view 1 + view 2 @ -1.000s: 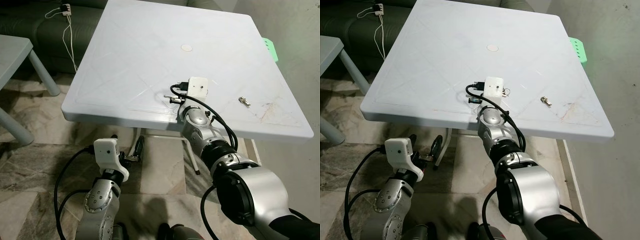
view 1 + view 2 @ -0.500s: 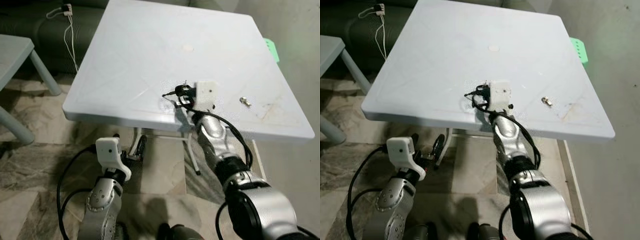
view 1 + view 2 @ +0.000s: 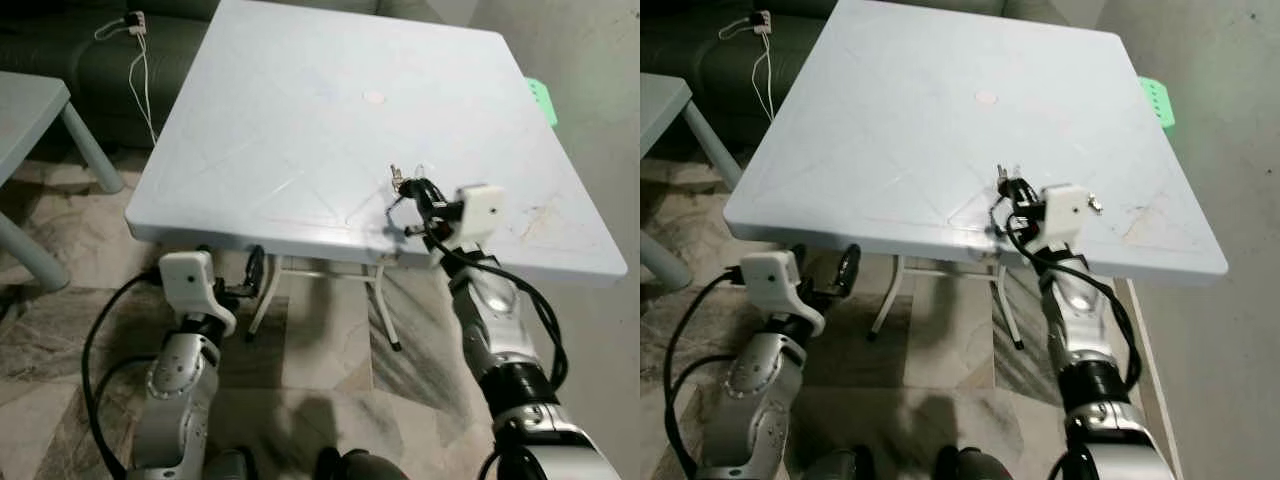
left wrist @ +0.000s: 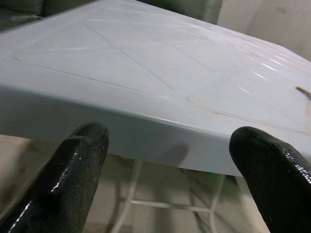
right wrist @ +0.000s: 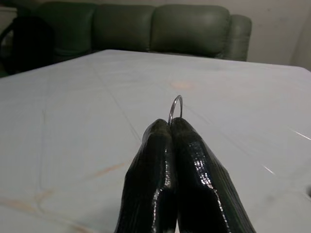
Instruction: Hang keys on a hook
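Now: right claw (image 3: 402,185) pinching key ring (image 5: 175,108) | lifted rightward off table (image 3: 260,150)

In the left wrist view we saw the left gripper (image 4: 167,182) with its two black fingers (image 4: 73,179) standing wide apart and holding nothing. Beyond them was the near edge of the pale blue table (image 4: 146,68), seen from a little above its top. Thin lines crossed its surface, and a small dark mark (image 4: 303,92) lay at the far side. Under the edge the white table legs (image 4: 131,191) showed, blurred, above a pale floor (image 4: 160,221).
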Controlling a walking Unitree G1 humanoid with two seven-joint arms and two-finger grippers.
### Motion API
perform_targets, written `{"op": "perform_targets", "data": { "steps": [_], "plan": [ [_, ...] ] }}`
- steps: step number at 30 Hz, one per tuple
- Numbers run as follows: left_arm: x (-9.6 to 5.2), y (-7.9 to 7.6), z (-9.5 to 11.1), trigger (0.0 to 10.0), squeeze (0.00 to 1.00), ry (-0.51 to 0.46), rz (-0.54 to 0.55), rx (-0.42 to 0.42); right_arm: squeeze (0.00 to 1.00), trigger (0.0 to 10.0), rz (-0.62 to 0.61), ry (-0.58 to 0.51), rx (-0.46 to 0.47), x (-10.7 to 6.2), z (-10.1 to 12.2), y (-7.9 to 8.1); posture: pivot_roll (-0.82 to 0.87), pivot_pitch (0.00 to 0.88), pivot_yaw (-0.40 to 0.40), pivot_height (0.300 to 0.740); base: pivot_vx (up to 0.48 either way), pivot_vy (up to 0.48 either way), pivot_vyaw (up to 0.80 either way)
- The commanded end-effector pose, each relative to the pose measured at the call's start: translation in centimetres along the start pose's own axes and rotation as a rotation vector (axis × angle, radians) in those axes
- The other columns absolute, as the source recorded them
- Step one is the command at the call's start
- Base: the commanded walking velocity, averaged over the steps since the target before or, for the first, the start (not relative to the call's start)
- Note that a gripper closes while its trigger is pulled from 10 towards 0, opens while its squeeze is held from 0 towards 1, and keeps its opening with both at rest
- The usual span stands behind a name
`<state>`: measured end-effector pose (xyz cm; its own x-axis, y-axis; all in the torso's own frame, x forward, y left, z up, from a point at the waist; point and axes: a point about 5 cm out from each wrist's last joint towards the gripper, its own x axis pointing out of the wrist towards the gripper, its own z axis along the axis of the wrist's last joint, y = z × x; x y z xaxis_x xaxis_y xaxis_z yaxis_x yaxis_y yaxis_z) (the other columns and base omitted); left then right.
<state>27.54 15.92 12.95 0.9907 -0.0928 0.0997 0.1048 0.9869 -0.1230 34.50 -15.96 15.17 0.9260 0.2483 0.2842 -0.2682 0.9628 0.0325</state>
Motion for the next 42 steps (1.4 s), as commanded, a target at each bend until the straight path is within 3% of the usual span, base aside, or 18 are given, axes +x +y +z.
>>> {"op": "perform_targets", "data": {
  "steps": [1,9,11,15,21,30,33,42],
  "plan": [
    [-0.1,0.3,0.0,10.0,0.0,-0.009,0.015,0.003,0.0,10.0,-0.017,-0.003,0.004,-0.9,0.3,-0.8,0.06,0.173,-0.134,0.74,0.0,0.0,0.0],
    [-1.3,1.1,-0.9,10.0,0.0,0.007,0.059,-0.007,0.0,10.0,-0.12,0.06,-0.004,-4.4,-0.7,-2.0,0.04,0.193,-0.109,0.74,0.0,0.0,0.0],
    [-1.8,1.4,-1.2,10.0,0.0,0.002,0.07,0.037,0.0,10.0,-0.15,0.087,0.011,-5.4,-1.2,-2.2,0.03,0.196,-0.104,0.74,0.0,0.0,0.0],
    [-2.4,1.6,-1.6,10.0,0.0,0.012,0.074,-0.032,0.0,10.0,-0.178,0.113,0.006,-6.7,-1.4,-2.1,0.03,0.197,-0.091,0.74,0.0,0.0,0.0],
    [-2.9,1.8,-1.4,10.0,0.0,0.004,0.088,-0.037,0.0,10.0,-0.214,0.138,0.009,-7.9,-1.5,-2.4,0.03,0.197,-0.08,0.74,0.0,0.0,0.0],
    [-2.7,1.9,-1.5,10.0,0.0,-0.002,0.075,-0.038,0.0,10.0,-0.231,0.194,0.007,-8.6,-2.1,-2.4,0.04,0.178,-0.061,0.74,0.0,0.0,0.0],
    [-2.4,1.7,-1.5,10.0,0.0,-0.003,0.067,-0.042,0.0,10.0,-0.24,0.242,0.003,-8.4,-2.6,-2.4,0.04,0.17,-0.059,0.74,0.0,0.0,-0.77],
    [-1.4,1.6,-1.1,10.0,0.0,-0.024,0.047,-0.042,0.0,10.0,-0.224,0.247,-0.002,-7.9,-2.7,-2.0,0.03,0.14,-0.058,0.74,0.0,0.0,-0.74]
  ]
}}
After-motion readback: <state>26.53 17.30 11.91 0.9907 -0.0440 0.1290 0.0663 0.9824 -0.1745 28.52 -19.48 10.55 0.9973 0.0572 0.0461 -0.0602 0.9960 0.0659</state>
